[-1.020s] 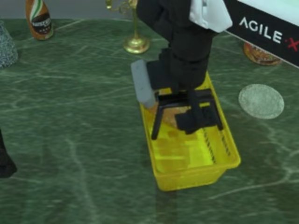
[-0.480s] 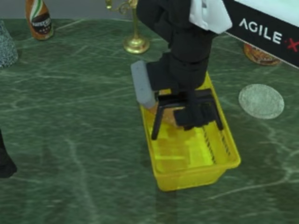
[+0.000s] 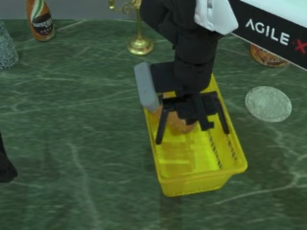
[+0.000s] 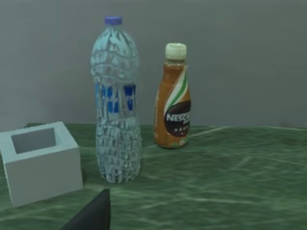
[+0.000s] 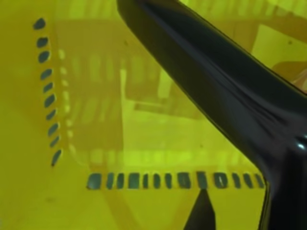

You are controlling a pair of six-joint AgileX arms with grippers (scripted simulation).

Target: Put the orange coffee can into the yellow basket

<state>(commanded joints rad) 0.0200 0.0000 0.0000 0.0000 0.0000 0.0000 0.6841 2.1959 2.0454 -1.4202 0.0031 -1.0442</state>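
The orange coffee can point(image 3: 174, 122) rests inside the yellow basket point(image 3: 204, 184), at its far end under the black folding handle point(image 3: 161, 122). My right gripper point(image 3: 195, 116) hangs just above and to the right of the can, open and apart from it. The right wrist view shows the basket's yellow floor point(image 5: 144, 134), its slotted wall, the handle point(image 5: 216, 91) and one dark fingertip point(image 5: 201, 213) with nothing held. My left arm point(image 3: 5, 165) is parked at the table's left edge, and one finger point(image 4: 93, 215) of its open gripper shows over bare table.
A grey block point(image 3: 146, 86) leans at the basket's far left corner. A gold stand point(image 3: 139, 44) is behind it. A brown striped-label bottle point(image 3: 40, 19) stands far left and a grey disc point(image 3: 268, 103) lies right of the basket. A water bottle point(image 4: 117, 100) and a grey box point(image 4: 41, 160) face the left wrist.
My right gripper has stayed over the basket's far end and shifted only a little. The can it covered now shows in the basket. The left arm stayed still.
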